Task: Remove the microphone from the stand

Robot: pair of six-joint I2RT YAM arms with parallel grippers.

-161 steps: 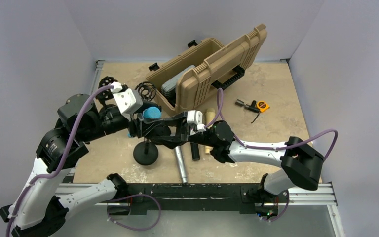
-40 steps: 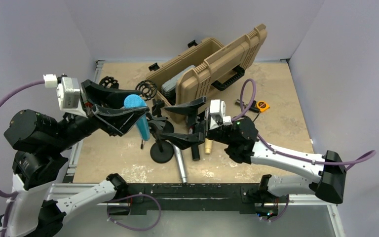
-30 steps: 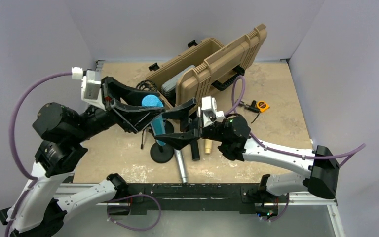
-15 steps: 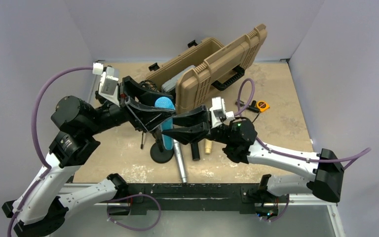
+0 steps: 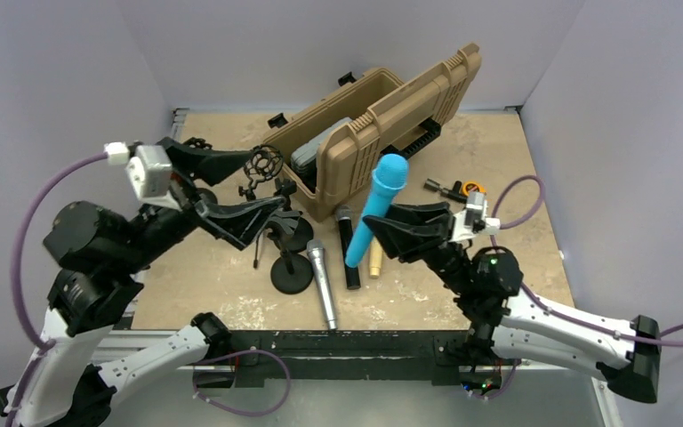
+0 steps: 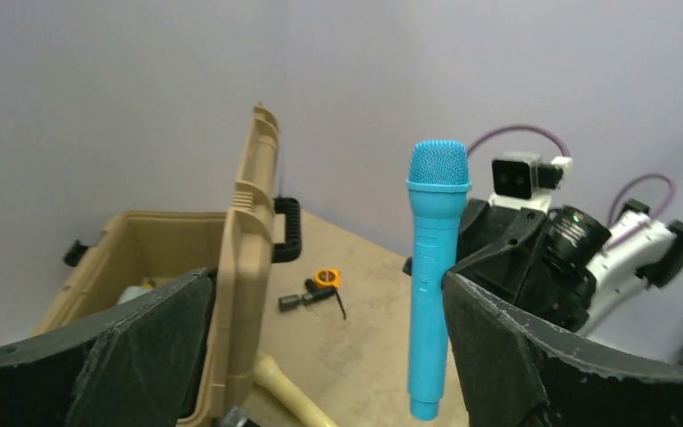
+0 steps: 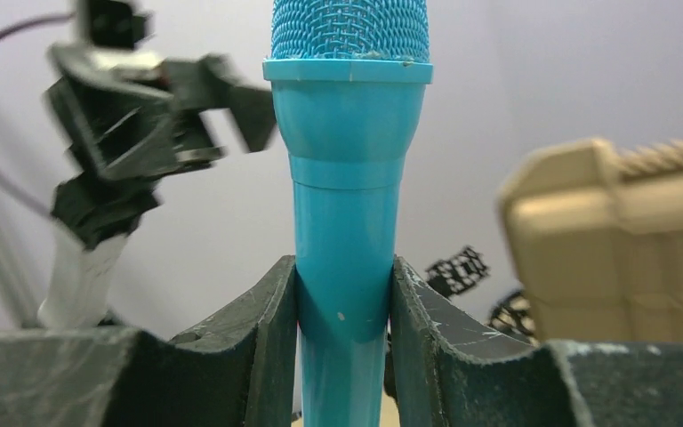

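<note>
A: Right pincer (image 5: 381, 233) first. What does it have?

B: The blue microphone (image 5: 375, 206). The jaws are drawn in narrow on the handle, below the mesh head. In the right wrist view the fingers (image 7: 267, 311) press the blue barrel from either side, and the head stands above them.

A: And the left pincer (image 5: 271, 180)?

B: Spread as wide as it goes, with nothing in it. Its own camera shows the two fingers at the picture's edges. The microphone hangs upright in the air beyond them and touches neither.

A: Where is the microphone relative to the stand?

B: Off it and lifted clear. The stand (image 5: 289, 274) sits on the table (image 5: 498, 151) at about 7 o'clock from the middle, with its round base down. Seen from above, the microphone is at 3 o'clock of the stand and apart from it. Its head points to 1 o'clock and its tail to 7 o'clock.

A: What lies nearby?

B: A silver microphone (image 5: 322, 283) lies flat just beside the stand's base at 3 o'clock. A black microphone (image 5: 348, 249) lies at 2 o'clock of the silver one, under the lifted blue one as the overhead view shows it. The tan case (image 5: 382, 116) stands open at 12 o'clock of the table. A tape measure (image 5: 471, 189) is at 3 o'clock, near the right arm's cable.
</note>
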